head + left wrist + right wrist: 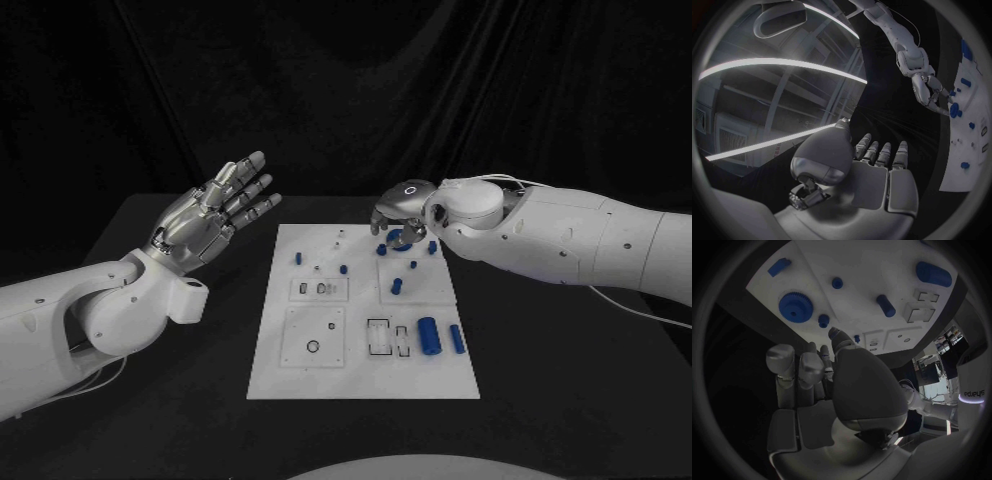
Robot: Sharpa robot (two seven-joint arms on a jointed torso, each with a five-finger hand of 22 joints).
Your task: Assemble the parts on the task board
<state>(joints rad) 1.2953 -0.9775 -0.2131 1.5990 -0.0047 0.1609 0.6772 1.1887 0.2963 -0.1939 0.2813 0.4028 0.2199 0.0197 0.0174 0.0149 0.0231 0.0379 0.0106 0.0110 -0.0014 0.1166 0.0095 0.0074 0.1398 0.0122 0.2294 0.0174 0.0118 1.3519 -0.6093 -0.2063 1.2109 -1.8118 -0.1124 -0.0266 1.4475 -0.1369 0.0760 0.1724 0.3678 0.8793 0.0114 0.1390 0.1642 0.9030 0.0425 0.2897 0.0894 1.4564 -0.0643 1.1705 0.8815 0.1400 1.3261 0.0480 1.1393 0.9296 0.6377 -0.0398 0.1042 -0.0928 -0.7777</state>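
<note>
Far end of board crowded; near end holds parts too

The right hand (400,212) hangs over the far edge of the task board (361,380), above a blue gear (796,306) and small blue pegs (346,268) that stud the far half. 2 blue cylinders (430,335) lie near the right rim. The left hand (216,215), fingers spread, is raised over bare table (188,400), apart from the board's left edge.

A black worktop (173,400) is seen under dark drapes. Directly on it, at its middle, a white task board (361,375) is laid flat, with its long side running away from the robot.
</note>
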